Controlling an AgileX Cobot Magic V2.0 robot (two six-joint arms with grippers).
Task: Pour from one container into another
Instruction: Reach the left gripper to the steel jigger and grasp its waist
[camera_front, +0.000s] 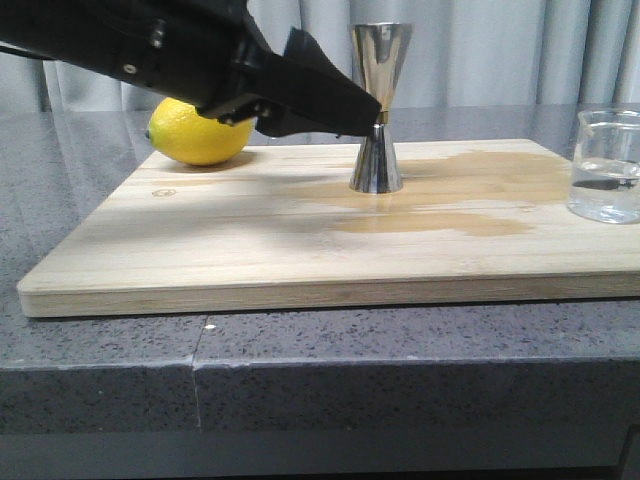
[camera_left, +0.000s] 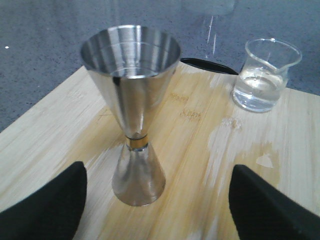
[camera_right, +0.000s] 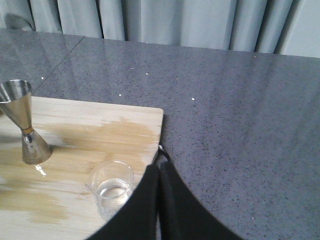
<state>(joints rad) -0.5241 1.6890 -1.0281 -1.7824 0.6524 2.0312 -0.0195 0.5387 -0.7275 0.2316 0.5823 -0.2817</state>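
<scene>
Nearest, across the front: a grey speckled stone counter (camera_front: 400, 340), and on it a pale wooden cutting board (camera_front: 200, 270) with dark wet patches soaked in.

On the board, about the middle: the tall shiny steel hourglass jigger (camera_front: 378, 105) with a thin gold band at its narrow waist, standing upright. Open top cone up, ready to be filled. Set out in the open, probably so both arms can get at it.

Coming in from the left: the black left gripper (camera_left: 157, 200), jaws spread wide, one finger on each side of the jigger's waist but not touching it yet. Likely placed that way to close on the jigger and steady it for the pour.

At the right end of the board, well apart from the jigger: the small clear glass beaker (camera_front: 607, 165), upright, with some clear liquid low inside. Cut off by the picture's edge in the front view.

Well above the table, short of the beaker: the black right gripper (camera_right: 159, 200), fingers pressed together, holding nothing.

Further back on the left: a yellow lemon (camera_front: 198, 133), partly hidden behind the left arm.

Hard to say whether the jigger already has liquid in it; maybe a little, but the shine hides it.
</scene>
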